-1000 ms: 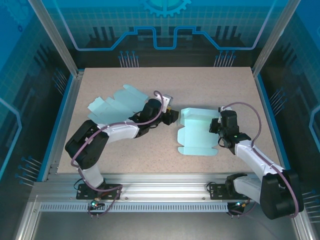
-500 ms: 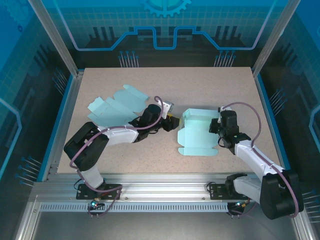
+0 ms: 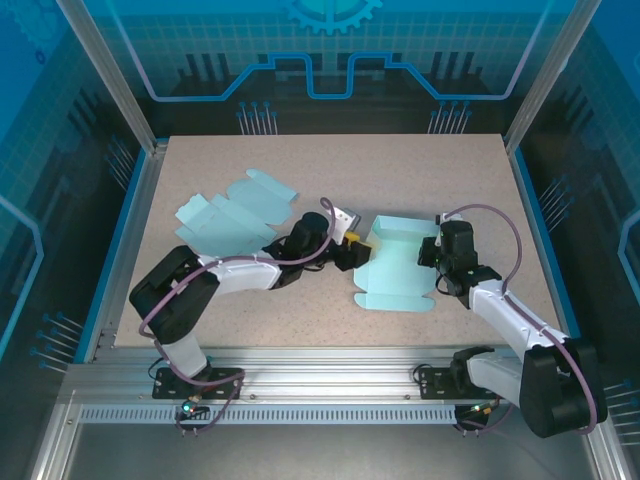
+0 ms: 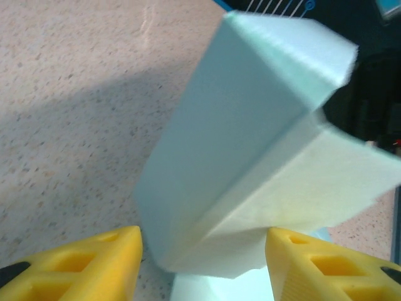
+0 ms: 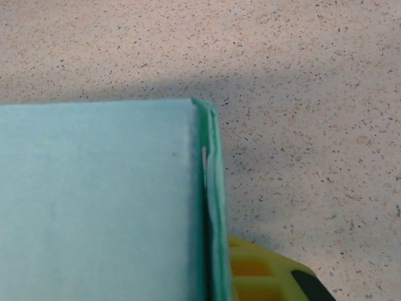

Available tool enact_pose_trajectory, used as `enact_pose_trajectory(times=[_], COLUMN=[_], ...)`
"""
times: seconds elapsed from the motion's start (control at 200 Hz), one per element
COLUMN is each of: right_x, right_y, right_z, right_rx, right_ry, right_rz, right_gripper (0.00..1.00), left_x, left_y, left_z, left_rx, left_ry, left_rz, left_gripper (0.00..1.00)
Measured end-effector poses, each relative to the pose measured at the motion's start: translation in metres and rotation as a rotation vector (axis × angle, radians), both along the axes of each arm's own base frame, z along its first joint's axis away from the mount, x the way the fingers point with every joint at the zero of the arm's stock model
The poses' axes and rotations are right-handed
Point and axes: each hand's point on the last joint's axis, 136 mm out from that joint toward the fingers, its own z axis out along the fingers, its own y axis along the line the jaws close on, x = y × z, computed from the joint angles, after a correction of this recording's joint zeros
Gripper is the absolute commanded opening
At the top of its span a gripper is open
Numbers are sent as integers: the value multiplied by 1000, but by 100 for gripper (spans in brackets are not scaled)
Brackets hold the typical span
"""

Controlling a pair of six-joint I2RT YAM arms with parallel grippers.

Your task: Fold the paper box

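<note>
Item: paper box (image 3: 395,265), pale teal, partly folded, lying on the bench (image 3: 400,170) between the two end effectors.
- Left end effector (image 3: 352,250): just at the box's left edge; yellow fingers (image 4: 81,263) apart; a raised flap corner of the box stands between and ahead of them; whether they touch it cannot be made out, as the near view is blurred.
- Right end effector (image 3: 432,262): pressed together on the box's right wall; one yellow finger (image 5: 257,269) shows beside the doubled paper edge; the other is hidden behind the panel.
- Flat blanks (image 3: 235,210): same teal; behind the left end effector, well apart from the box; near edge covered by the left arm.
</note>
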Motion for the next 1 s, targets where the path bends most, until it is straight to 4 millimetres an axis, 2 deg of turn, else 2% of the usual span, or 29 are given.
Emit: enact_pose_trajectory(times=[0.18,0.47,0.645,0.996], right_x=[0,0,0,1], right_y=[0,-1,-2,-1], right_z=[0,0,0,2], right_rx=[1,0,-4,4], right_ry=[-1,-2,-2,-7], right_rz=[0,-5,-11,-14], right_gripper=[0,0,0,0], left_x=[10,27,34,57], left_y=[-10,-17,-23,-22], left_z=[15,10,3,9], left_rx=[4,97,197,294], left_ry=[-75,-205,-315,-466], left_rz=[-8,33,81,256], left_gripper=[56,49,37,17])
